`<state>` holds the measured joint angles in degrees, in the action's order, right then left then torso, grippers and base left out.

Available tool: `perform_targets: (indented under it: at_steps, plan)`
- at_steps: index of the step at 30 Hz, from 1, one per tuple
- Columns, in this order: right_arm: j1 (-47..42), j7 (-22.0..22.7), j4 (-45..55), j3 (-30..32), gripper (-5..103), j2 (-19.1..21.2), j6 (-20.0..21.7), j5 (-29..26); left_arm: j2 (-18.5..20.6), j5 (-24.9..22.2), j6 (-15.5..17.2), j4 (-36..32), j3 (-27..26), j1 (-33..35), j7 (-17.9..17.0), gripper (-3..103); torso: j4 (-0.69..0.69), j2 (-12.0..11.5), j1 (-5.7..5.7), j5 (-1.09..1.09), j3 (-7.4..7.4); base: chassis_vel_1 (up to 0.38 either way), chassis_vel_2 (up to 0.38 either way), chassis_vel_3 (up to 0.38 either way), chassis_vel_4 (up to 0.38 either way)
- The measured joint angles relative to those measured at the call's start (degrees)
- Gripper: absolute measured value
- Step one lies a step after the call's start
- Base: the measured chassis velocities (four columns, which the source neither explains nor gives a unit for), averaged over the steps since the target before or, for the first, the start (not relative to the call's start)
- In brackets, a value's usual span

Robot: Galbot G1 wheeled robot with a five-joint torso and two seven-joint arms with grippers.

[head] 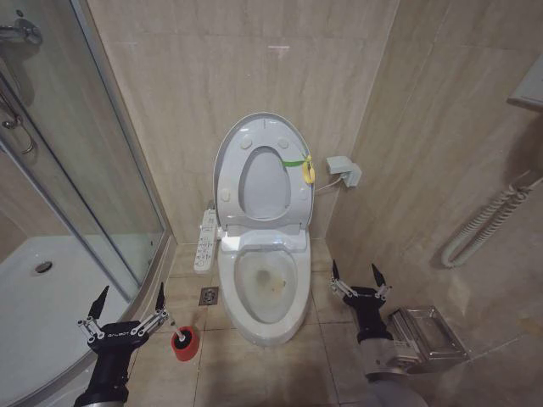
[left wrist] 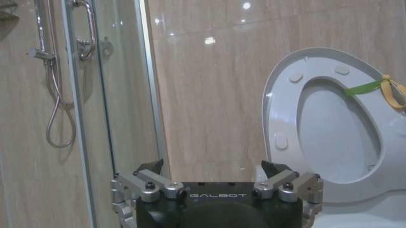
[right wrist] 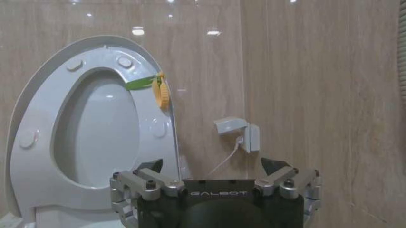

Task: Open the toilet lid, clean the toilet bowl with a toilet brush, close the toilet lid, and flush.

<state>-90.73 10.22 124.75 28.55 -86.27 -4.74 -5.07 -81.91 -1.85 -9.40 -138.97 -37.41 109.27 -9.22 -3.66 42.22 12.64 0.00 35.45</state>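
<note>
The toilet lid (head: 265, 182) stands upright against the wall with the white seat ring raised in front of it. A yellow-green tag (head: 304, 166) hangs at its edge. The lid also shows in the left wrist view (left wrist: 333, 133) and the right wrist view (right wrist: 104, 128). Below it the toilet bowl (head: 270, 288) lies uncovered, with brownish stains inside. The toilet brush (head: 176, 325) sits in its red holder (head: 185, 344) on the floor, left of the bowl. My left gripper (head: 131, 295) (left wrist: 212, 166) hangs open just left of the brush. My right gripper (head: 355, 271) (right wrist: 211, 164) is open to the right of the bowl.
A glass shower enclosure (head: 102, 170) and its white tray (head: 51, 288) take up the left side. A control panel (head: 204, 240) juts from the toilet's left side, near a floor drain (head: 209, 296). A wall socket (head: 344, 172), a hose (head: 484, 225) and a metal paper holder (head: 428, 335) are on the right.
</note>
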Motion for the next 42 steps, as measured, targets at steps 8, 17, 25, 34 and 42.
perform_targets:
  at_steps: [8, 17, 25, 34, 42]
  plan:
    - [0.0, 0.0, 0.0, 0.0, 100, 0.0, 0.0, 0.0, 0.0, 0.0, 0.0, 0.0, 0.0, 0.0, 0.0, 100, 0.00, 0.0, 0.00, 0.00, 0.00, 0.000, 0.000, 0.000, 0.000]
    - [0.0, 0.0, 0.0, 0.0, 100, 0.0, 0.0, 0.0, 0.0, 0.0, 0.0, 0.0, 0.0, 0.0, 0.0, 100, 0.00, 0.0, 0.00, 0.00, 0.00, 0.000, 0.000, 0.000, 0.000]
    - [0.0, 0.0, 0.0, 0.0, 100, 0.0, 0.0, 0.0, 0.0, 0.0, 0.0, 0.0, 0.0, 0.0, 0.0, 100, 0.00, 0.0, 0.00, 0.00, 0.00, 0.000, 0.000, 0.000, 0.000]
    - [0.0, 0.0, 0.0, 0.0, 100, 0.0, 0.0, 0.0, 0.0, 0.0, 0.0, 0.0, 0.0, 0.0, 0.0, 100, 0.00, 0.0, 0.00, 0.00, 0.00, 0.000, 0.000, 0.000, 0.000]
    - [0.0, 0.0, 0.0, 0.0, 100, 0.0, 0.0, 0.0, 0.0, 0.0, 0.0, 0.0, 0.0, 0.0, 0.0, 100, 0.00, 0.0, 0.00, 0.00, 0.00, 0.000, 0.000, 0.000, 0.000]
